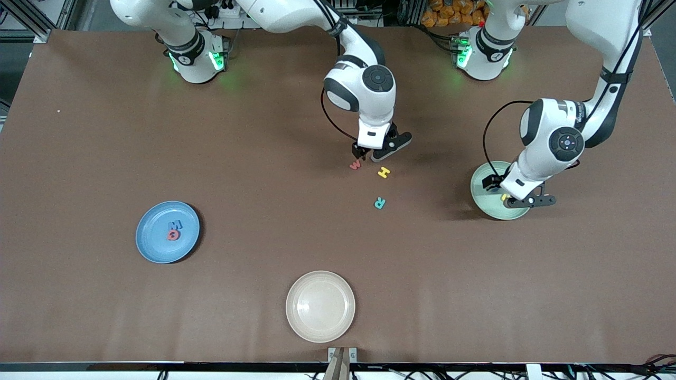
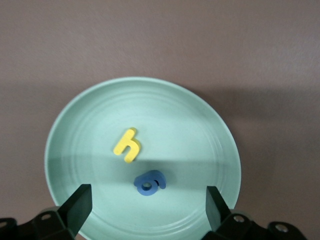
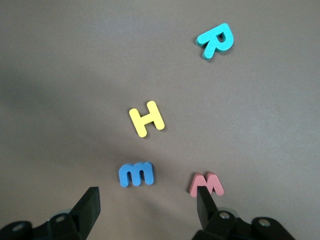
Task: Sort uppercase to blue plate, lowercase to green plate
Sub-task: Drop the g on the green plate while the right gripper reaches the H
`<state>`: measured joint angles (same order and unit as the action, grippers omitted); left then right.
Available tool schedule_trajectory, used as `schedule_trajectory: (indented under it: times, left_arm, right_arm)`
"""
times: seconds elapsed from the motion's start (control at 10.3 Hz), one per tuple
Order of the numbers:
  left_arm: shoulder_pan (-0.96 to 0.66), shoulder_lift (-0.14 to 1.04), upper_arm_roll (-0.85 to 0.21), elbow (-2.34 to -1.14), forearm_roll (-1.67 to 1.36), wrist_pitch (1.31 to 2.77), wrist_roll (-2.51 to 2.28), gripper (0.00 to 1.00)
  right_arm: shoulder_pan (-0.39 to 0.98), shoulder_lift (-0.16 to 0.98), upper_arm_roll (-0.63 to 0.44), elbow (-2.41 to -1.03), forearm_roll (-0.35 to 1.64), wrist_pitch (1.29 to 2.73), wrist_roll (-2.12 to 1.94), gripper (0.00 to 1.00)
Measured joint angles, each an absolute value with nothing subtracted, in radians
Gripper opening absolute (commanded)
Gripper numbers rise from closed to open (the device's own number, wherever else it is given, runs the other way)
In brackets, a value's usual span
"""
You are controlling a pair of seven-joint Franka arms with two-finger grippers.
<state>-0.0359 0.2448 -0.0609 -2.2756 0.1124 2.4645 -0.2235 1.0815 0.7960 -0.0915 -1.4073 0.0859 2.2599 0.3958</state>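
Observation:
The pale green plate (image 2: 180, 115) holds a yellow h (image 2: 127, 145) and a blue rounded lowercase letter (image 2: 149, 182). My left gripper (image 2: 148, 207) hangs open just over that plate (image 1: 483, 199), nothing between its fingers. The blue plate (image 1: 153, 249) carries a blue capital (image 1: 176, 225) and a red Q (image 1: 172, 235). My right gripper (image 3: 146, 210) is open low over the table, with a blue m shape (image 3: 136, 173) and the red w (image 3: 206, 184) just ahead of its fingertips. The yellow H (image 3: 146, 118) and teal R (image 3: 216, 40) lie loose nearby.
A cream plate (image 1: 320, 306) sits near the table's front edge, nearest the front camera. In the front view the red w (image 1: 355, 165), H (image 1: 383, 172) and R (image 1: 379, 202) lie mid-table, with the right gripper (image 1: 360, 153) over them.

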Motion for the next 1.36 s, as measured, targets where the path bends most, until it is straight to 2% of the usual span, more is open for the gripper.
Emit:
schedule_trajectory:
  times: [0.78, 1.36]
  left_arm:
    - [-0.018, 0.151, -0.062, -2.280, 0.112, 2.447, -0.224, 1.00]
    - [-0.018, 0.132, -0.067, -2.280, 0.112, 2.433, -0.241, 1.00]
  right_arm:
    - [1.081, 0.828, -0.088, -1.393, 0.081, 2.325, 0.380, 0.83]
    - [1.067, 0.921, -0.091, -1.254, 0.078, 2.331, 0.332, 0.80]
